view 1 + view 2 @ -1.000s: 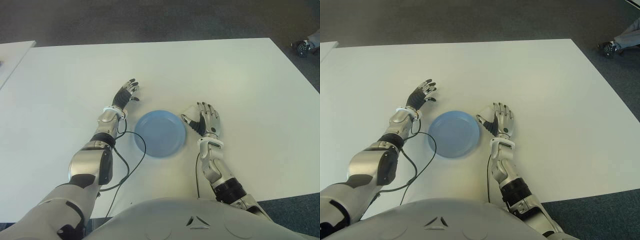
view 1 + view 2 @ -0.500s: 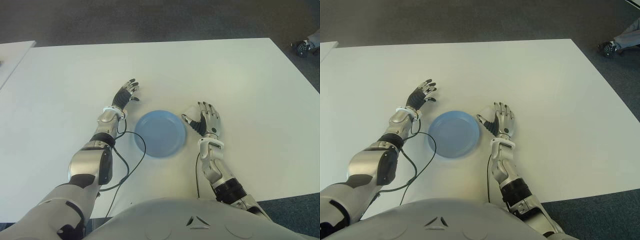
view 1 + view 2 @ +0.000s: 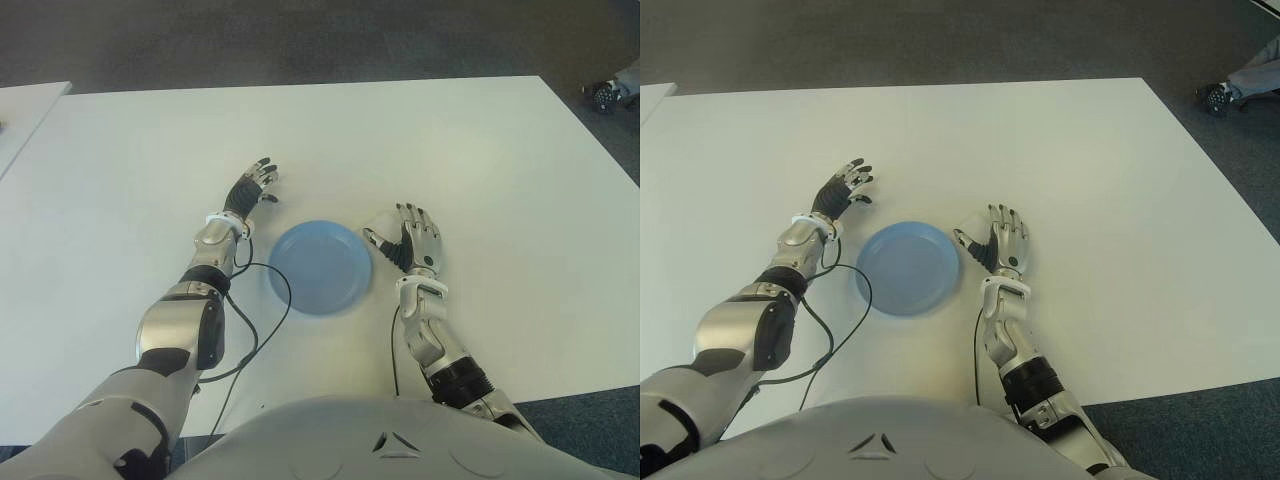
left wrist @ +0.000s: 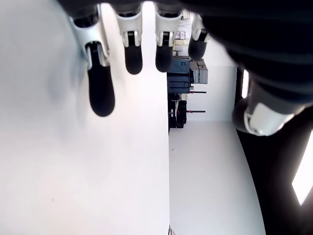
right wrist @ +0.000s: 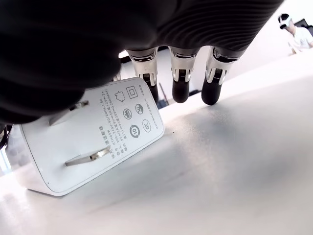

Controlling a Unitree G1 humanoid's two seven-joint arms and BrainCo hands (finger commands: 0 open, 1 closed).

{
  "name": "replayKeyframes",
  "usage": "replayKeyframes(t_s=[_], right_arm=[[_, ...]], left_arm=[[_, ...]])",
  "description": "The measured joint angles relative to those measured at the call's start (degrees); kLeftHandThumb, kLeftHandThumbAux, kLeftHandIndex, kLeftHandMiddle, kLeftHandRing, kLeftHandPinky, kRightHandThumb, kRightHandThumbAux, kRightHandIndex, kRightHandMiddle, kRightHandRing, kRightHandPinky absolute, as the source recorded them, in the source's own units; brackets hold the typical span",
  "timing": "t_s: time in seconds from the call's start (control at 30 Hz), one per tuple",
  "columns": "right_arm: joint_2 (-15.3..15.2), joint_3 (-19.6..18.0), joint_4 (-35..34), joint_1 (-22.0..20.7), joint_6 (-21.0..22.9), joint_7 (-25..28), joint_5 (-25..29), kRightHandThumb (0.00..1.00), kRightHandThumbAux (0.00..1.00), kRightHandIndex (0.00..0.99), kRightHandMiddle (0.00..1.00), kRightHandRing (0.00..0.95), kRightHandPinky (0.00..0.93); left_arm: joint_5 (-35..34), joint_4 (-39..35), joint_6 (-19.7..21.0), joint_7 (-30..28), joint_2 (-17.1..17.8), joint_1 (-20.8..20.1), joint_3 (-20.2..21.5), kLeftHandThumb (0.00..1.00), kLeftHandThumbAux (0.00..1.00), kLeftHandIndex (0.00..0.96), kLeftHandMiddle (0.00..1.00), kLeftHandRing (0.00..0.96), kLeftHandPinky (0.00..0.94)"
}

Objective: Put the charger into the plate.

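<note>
Bare table (image 3: 480,150) around plate (image 3: 320,267)

Charger (image 5: 93,139) partly behind right hand (image 3: 412,243), apparently

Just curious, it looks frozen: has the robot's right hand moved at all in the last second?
No. The right hand sits beside the plate, same spot.

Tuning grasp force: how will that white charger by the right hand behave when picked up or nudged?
The charger looks like a rigid, boxy plastic block, so probably stiff and unlikely to roll. Its glossy shell may slip against the fingers. The two metal prongs stick out from one face and might snag or tip it as the right hand slides it toward the plate.
</note>
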Motion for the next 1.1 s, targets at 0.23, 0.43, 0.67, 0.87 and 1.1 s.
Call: replayKeyframes(t_s=[0.23, 0.43, 0.67, 0.87, 1.1], right_arm=[[-0.15, 0.05, -0.21, 0.16, 0.00, 0.00, -0.01, 0.305, 0.211, 0.000, 0.000, 0.000, 0.000], [-0.46, 0.25, -0.63, 0.47, 0.01, 0.14, -0.10, 0.317, 0.209, 0.000, 0.000, 0.000, 0.000], [-0.89, 1.20, -1.17, 0.79, 0.24, 1.18, -0.98, 0.323, 0.202, 0.000, 0.000, 0.000, 0.000], [-0.92, 1.86, -1.10, 0.81, 0.44, 1.28, -1.53, 0.347, 0.200, 0.000, 0.000, 0.000, 0.000], [-0.81, 2.27, -0.86, 0.72, 1.03, 1.29, -2.21, 0.358, 0.195, 0.000, 0.000, 0.000, 0.000]], left_arm=[[0.00, -0.08, -0.03, 0.00, 0.01, 0.01, -0.08, 0.000, 0.497, 0.049, 0.115, 0.125, 0.142], [0.00, -0.09, -0.21, 0.00, 0.01, 0.05, -0.16, 0.000, 0.494, 0.045, 0.114, 0.124, 0.142], [-0.01, -0.13, -0.27, 0.00, 0.00, 0.13, -0.16, 0.000, 0.495, 0.044, 0.117, 0.127, 0.146], [-0.06, -0.15, -0.30, -0.05, 0.01, 0.23, -0.03, 0.000, 0.494, 0.043, 0.119, 0.129, 0.145], [-0.08, -0.19, -0.33, -0.10, 0.00, 0.32, 0.05, 0.000, 0.493, 0.042, 0.116, 0.125, 0.137]])
